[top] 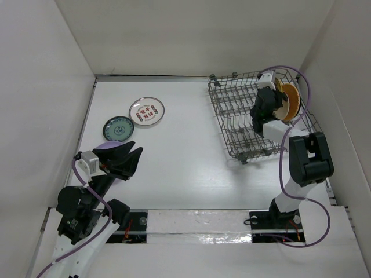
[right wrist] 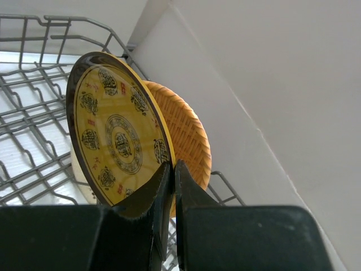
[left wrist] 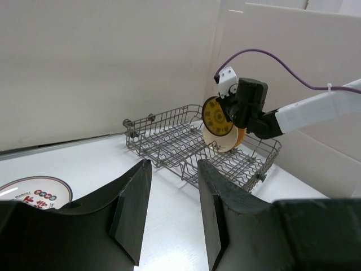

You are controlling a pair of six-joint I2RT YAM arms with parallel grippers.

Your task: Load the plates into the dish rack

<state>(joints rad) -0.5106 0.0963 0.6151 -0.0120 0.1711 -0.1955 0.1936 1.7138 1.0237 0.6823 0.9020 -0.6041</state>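
Standing on edge in the right gripper (right wrist: 174, 167), the yellow plate (right wrist: 115, 141) faces left.

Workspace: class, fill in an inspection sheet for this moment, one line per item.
Surface: white table, no spills seen.
Job's things: dish rack at right; orange-tan plate upright in it; yellow patterned plate upright beside that; white plate and teal plate flat at left; lavender plate partly under left gripper.
Clutter: nothing seen.
Grippers: left gripper open, empty; right gripper shut on yellow patterned plate.
Cables: purple cable along each arm.
Surroundings: white walls.
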